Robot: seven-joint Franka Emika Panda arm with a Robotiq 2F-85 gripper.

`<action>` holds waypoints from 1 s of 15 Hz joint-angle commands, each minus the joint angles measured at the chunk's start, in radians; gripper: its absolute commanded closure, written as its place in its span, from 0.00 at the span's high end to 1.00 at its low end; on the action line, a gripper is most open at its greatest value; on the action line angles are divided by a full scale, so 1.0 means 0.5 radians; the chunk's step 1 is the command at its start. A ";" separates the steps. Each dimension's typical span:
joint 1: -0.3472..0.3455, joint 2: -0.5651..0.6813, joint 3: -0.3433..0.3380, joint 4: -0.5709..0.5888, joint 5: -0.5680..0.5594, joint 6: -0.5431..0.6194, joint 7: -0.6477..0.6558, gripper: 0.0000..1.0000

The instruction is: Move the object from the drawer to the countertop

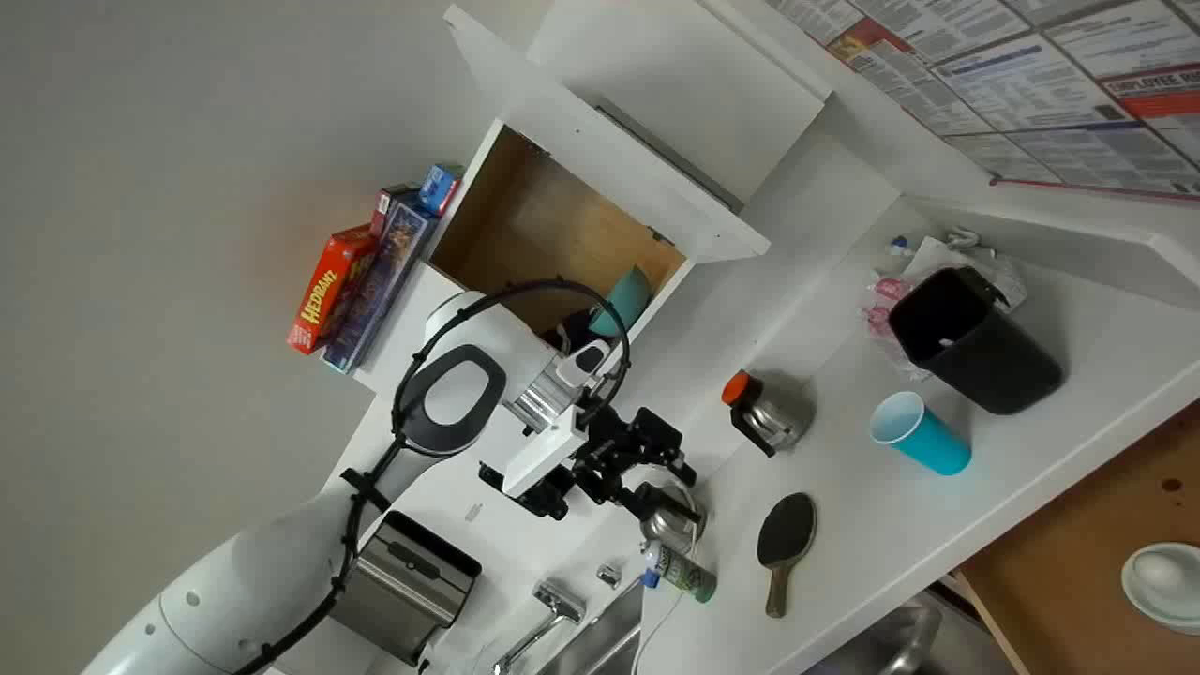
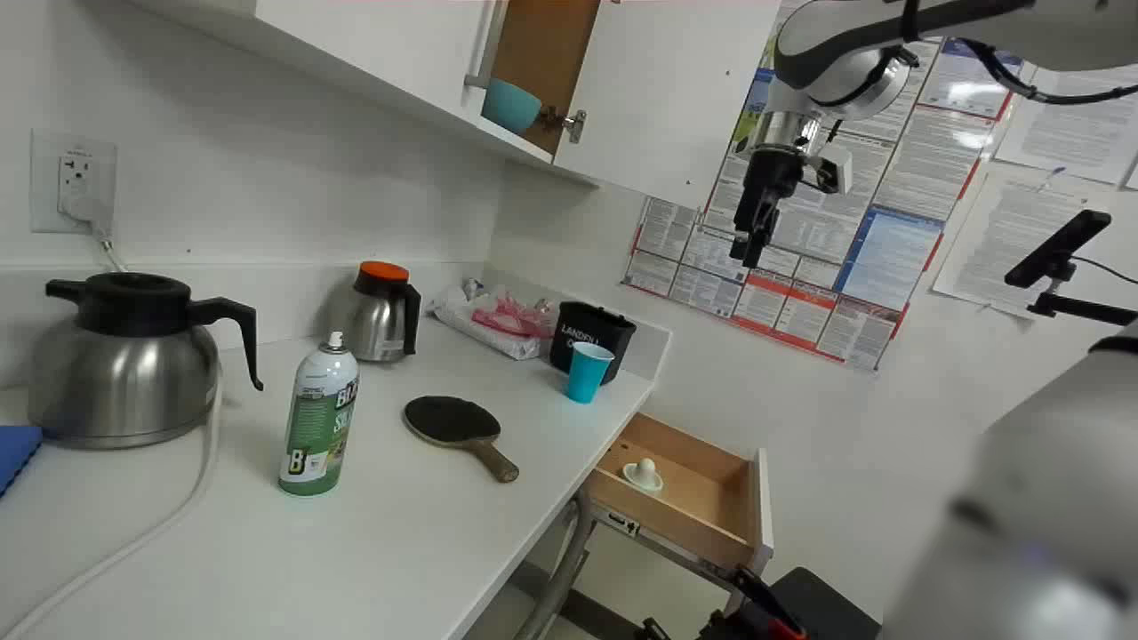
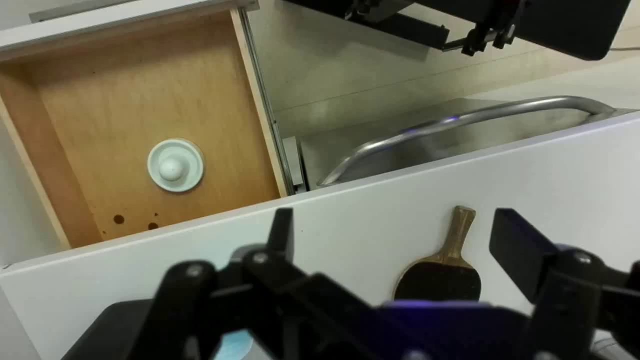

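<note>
The drawer stands open below the counter, with a light wooden inside, in both exterior views [image 1: 1059, 525] [image 2: 711, 489] and the wrist view [image 3: 115, 115]. A small white round dish-like object with a ball-shaped knob lies on its floor, in both exterior views [image 1: 1162, 586] [image 2: 643, 477] and the wrist view [image 3: 175, 165]. The white countertop [image 1: 862, 525] [image 2: 400, 551] [image 3: 350, 235] runs beside the drawer. My gripper [image 1: 692, 495] [image 2: 747, 253] is high above the counter, apart from the object. In the wrist view its fingers [image 3: 400, 240] are wide apart with nothing between them.
On the countertop are a paddle [image 2: 453, 422], a blue cup [image 2: 587, 373], a black bin [image 1: 984, 347], a spray can [image 2: 320, 418] and two steel carafes [image 2: 124, 364] [image 1: 778, 412]. An open cabinet door [image 2: 667, 98] hangs above. A metal rail [image 3: 450, 122] borders the counter edge.
</note>
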 commanded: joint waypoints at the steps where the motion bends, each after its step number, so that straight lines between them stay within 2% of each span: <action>1: -0.051 0.007 0.042 0.004 0.015 -0.003 -0.014 1.00; 9: -0.066 0.028 0.044 0.005 0.005 -0.037 0.025 1.00; 15: -0.131 0.204 0.016 -0.224 0.074 0.090 0.053 1.00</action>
